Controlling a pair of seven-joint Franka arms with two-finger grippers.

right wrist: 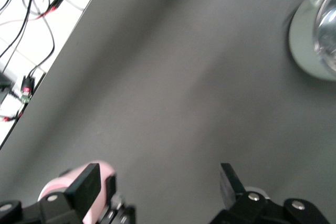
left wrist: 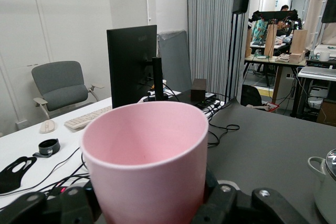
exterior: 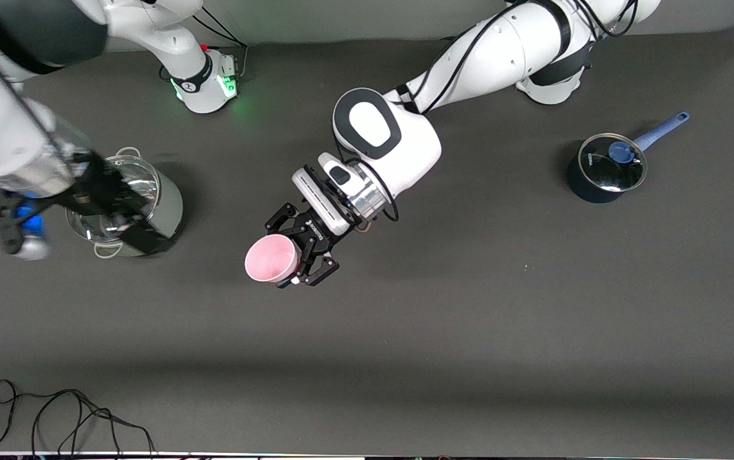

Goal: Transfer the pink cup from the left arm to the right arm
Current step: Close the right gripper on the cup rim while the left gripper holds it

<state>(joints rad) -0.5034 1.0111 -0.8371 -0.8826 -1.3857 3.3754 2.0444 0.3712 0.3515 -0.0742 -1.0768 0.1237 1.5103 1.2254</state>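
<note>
- The left gripper [exterior: 299,246], a splayed black claw, is clamped around the pink cup [exterior: 271,258] and holds it up in the air over the bare middle of the table [exterior: 469,306], mouth turned toward the front camera.
- The right gripper [exterior: 124,217] hangs over the steel pot [exterior: 125,206] at the right arm's end of the table; its 2 straight fingers [right wrist: 90,182] stand apart with nothing between them.
- Progress, as I judge it: the pick-up is done, the handover is not. The 2 grippers are well apart; the right one must close in, take the cup, and the left must let go.
- The left wrist view shows the cup is empty and seated deep in the claw.
- The right wrist view alone shows the gap between the right gripper's fingers, blurred in the front view.
- Only the front view shows the blue saucepan [exterior: 604,171] at the left arm's end.
</note>
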